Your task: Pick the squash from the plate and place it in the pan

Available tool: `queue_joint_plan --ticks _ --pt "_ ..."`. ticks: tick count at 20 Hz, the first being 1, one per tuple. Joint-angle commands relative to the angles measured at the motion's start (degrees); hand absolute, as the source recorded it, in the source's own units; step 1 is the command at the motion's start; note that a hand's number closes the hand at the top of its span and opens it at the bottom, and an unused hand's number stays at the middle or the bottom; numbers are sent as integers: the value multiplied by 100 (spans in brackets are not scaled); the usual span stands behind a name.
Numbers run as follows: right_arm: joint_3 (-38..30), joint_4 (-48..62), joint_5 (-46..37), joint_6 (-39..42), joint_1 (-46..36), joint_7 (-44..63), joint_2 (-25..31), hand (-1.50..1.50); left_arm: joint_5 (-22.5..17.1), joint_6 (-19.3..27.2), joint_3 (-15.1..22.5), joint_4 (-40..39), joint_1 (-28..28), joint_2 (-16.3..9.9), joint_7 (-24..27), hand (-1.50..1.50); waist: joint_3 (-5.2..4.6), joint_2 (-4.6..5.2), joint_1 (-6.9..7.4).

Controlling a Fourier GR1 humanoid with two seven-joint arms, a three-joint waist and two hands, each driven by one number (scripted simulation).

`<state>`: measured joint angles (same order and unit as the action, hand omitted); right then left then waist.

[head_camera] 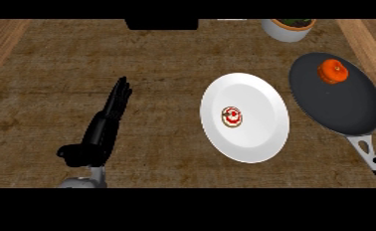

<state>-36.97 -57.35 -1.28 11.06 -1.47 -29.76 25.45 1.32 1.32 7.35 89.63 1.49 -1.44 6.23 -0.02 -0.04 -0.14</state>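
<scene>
The table (110, 51) is mottled dark brown. The plate (253, 140) is plain white (with a small red-and-white item on it, left of the middle), the pan (330, 105) charcoal grey, the squash (333, 70) orange, the hand (103, 125) black.

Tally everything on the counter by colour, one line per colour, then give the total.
White: 2, the plate and the pot at the top edge
Dark grey: 1, the pan
Orange: 1, the squash in the pan
Red and white: 1, the small round item on the plate
Black: 1, the object at the top edge
Total: 6
</scene>
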Motion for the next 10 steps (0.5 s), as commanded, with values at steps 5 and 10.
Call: queue_joint_plan --ticks 5,10 --pt "302 -1534 8 -367 707 772 -460 -150 53 27 130 517 -253 108 -247 0 -2 -6 -7" --pt "242 -392 -235 -742 183 -119 -113 -150 125 -21 -20 -138 -33 85 156 0 1 5 7"
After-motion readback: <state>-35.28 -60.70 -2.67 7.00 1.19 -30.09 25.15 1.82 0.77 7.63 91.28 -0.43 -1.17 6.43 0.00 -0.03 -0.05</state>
